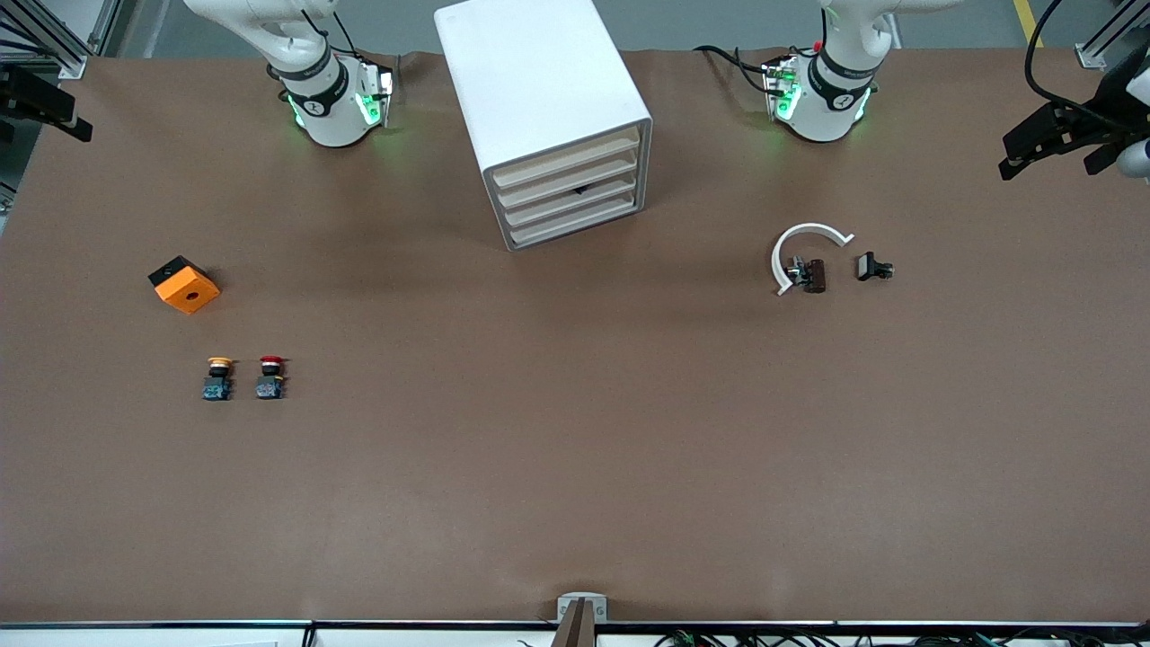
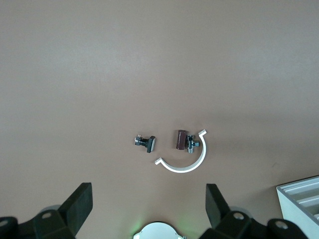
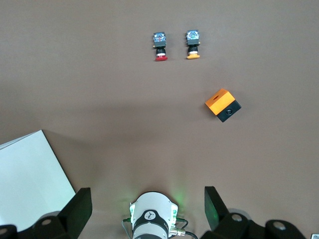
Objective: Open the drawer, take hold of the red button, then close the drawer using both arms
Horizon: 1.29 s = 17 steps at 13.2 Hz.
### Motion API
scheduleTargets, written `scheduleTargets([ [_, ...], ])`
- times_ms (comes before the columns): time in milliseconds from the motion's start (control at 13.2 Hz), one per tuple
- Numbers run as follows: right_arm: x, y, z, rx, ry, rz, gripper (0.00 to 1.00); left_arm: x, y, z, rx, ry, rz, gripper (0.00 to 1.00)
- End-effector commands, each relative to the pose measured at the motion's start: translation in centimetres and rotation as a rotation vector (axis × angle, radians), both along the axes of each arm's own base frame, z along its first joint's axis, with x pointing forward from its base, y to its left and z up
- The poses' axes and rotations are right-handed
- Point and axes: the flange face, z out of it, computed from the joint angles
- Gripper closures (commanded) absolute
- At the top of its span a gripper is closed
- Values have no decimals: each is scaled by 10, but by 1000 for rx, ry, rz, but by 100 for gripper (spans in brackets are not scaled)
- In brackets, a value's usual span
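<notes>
Item: button (image 1: 270,376), red mushroom cap, dark blocky body; lay on the brown matte worktop (image 1: 575,449) toward the right arm's end, beside its yellow-capped twin (image 1: 217,377), orange cube (image 1: 184,284) at 11 o'clock from it. Judged light, rigid, smooth; best pinched across the square body. Drawer (image 1: 572,183) sat closed in the glossy white rounded cabinet (image 1: 539,90). Left gripper (image 2: 149,206) hung released over the white clip (image 2: 184,162); right gripper (image 3: 147,206) hung released near its own arm's base. Left arm waited; right arm was moving.

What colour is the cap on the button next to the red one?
Yellow-orange cap, on a dark body; clearest in the right wrist view.
</notes>
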Motion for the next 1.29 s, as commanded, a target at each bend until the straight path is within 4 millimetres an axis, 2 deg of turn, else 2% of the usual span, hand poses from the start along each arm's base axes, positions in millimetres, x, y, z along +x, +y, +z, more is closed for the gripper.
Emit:
scheduleTargets([
  [0, -2, 12, -4, 5, -9, 30, 0, -8, 1, 3, -5, -21, -7, 0],
  [303, -5, 28, 5, -20, -24, 63, 0, -7, 1, 0, -5, -20, -7, 0],
  [832, 3, 18, 9, -37, -102, 40, 0, -6, 1, -3, -4, -20, -7, 0],
  [1211, 4, 20, 10, -29, -104, 27, 0, -7, 1, -3, -4, -20, -7, 0],
])
